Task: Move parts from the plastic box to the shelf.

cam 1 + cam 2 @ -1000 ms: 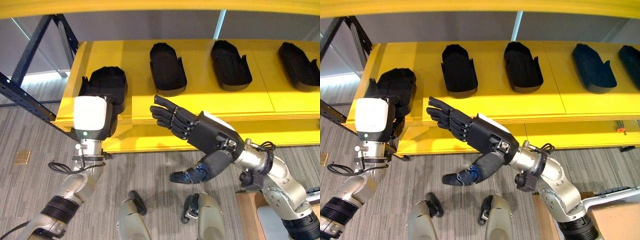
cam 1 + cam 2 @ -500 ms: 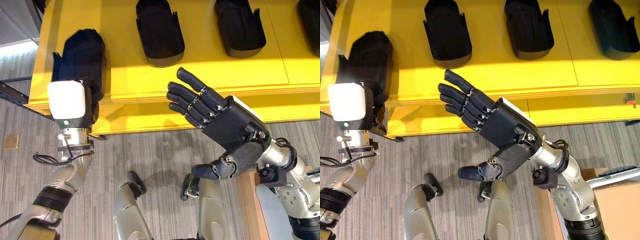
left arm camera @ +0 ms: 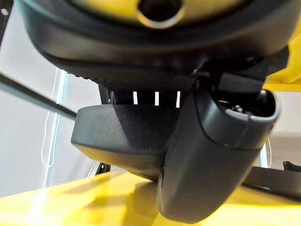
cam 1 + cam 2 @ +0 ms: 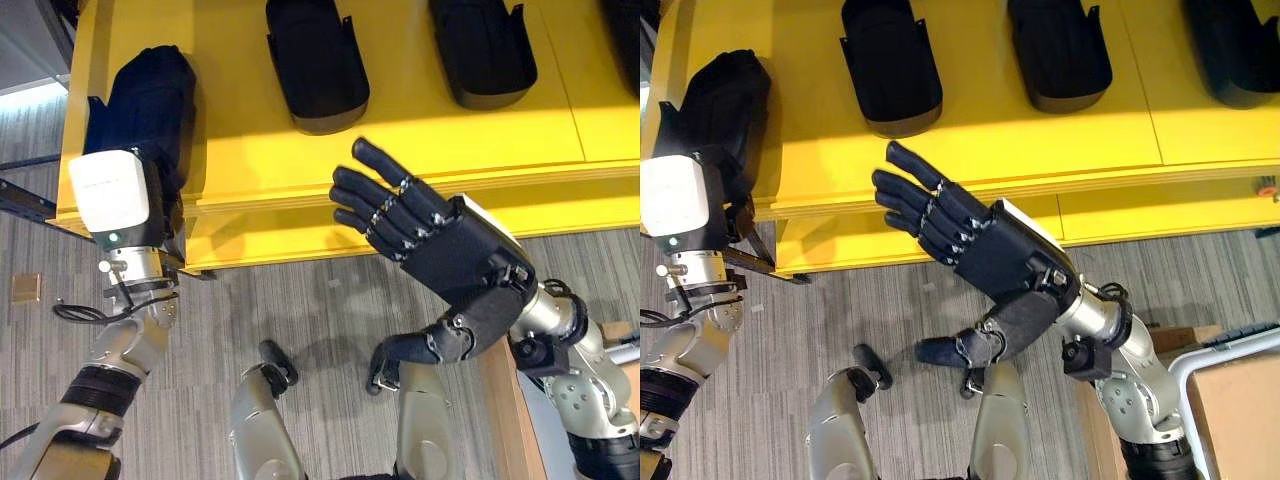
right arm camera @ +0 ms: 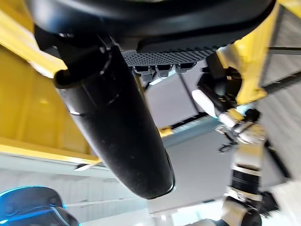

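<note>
While the right hand hangs in front of the yellow shelf with its fingers straight and spread — holding nothing — the left hand is up at the shelf's left end, holding a black part above the yellow board. Its fingers are closed on that part. Further along the same shelf lie at least three more black parts and, well apart from each other. A cardboard box's corner shows beside the right arm, below the shelf — contents hidden.
</note>
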